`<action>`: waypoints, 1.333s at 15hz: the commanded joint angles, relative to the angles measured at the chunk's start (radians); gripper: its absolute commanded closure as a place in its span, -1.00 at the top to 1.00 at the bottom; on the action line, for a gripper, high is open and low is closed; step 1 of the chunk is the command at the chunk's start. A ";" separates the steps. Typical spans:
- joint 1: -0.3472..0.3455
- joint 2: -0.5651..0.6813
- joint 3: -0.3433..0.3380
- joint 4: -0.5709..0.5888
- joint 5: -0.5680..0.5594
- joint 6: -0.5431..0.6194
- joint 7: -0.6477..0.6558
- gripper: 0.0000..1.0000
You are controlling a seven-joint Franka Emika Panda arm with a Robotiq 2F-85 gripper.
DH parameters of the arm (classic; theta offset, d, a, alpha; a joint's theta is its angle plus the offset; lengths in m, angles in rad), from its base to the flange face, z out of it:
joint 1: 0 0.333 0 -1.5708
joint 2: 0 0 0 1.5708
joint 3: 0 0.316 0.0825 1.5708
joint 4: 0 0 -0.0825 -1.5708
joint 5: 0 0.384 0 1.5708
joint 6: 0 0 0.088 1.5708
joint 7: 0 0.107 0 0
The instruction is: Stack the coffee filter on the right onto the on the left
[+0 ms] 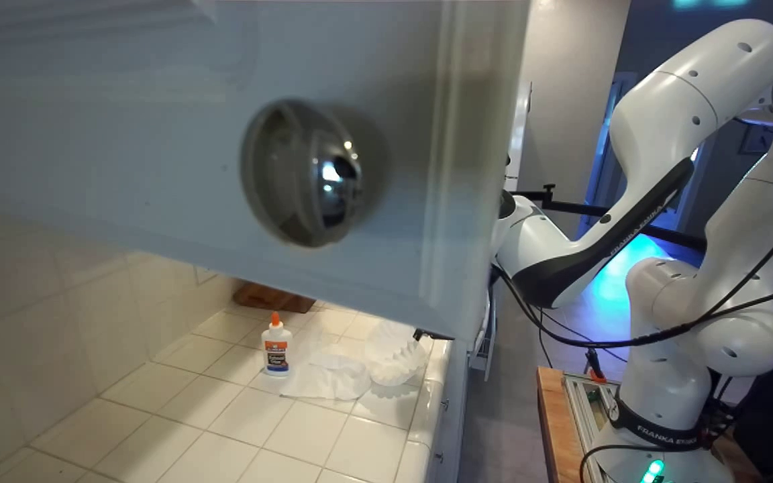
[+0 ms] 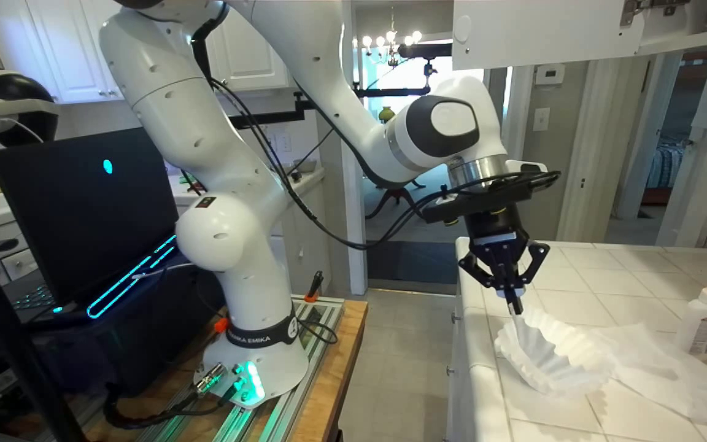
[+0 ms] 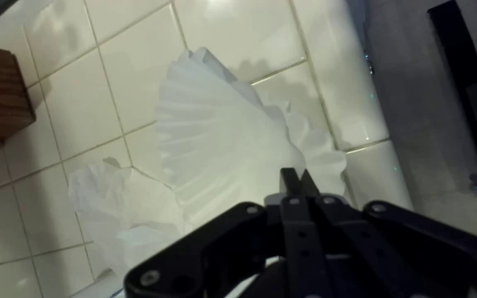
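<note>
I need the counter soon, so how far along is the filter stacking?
Done: the pincer is down at the pleated filter, jaws closed. In hand: that filter, apparently pinched at its edge. Left: the stacking and letting go; the crumpled filter lies beside it, not nested.

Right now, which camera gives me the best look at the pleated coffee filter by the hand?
The wrist view: from above, it shows the pleated coffee filter largest, its pleats fanned out, though the hand covers part. Both exterior views show it smaller and more side-on.
</note>
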 commanded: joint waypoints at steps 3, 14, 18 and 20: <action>-0.039 0.063 -0.039 -0.001 -0.141 0.204 -0.114 -1.00; -0.087 0.165 -0.069 -0.002 -0.394 0.295 -0.117 -0.21; -0.065 0.133 -0.041 -0.001 -0.357 0.252 -0.108 0.35; -0.013 0.117 -0.076 0.001 -0.278 0.230 -0.145 0.64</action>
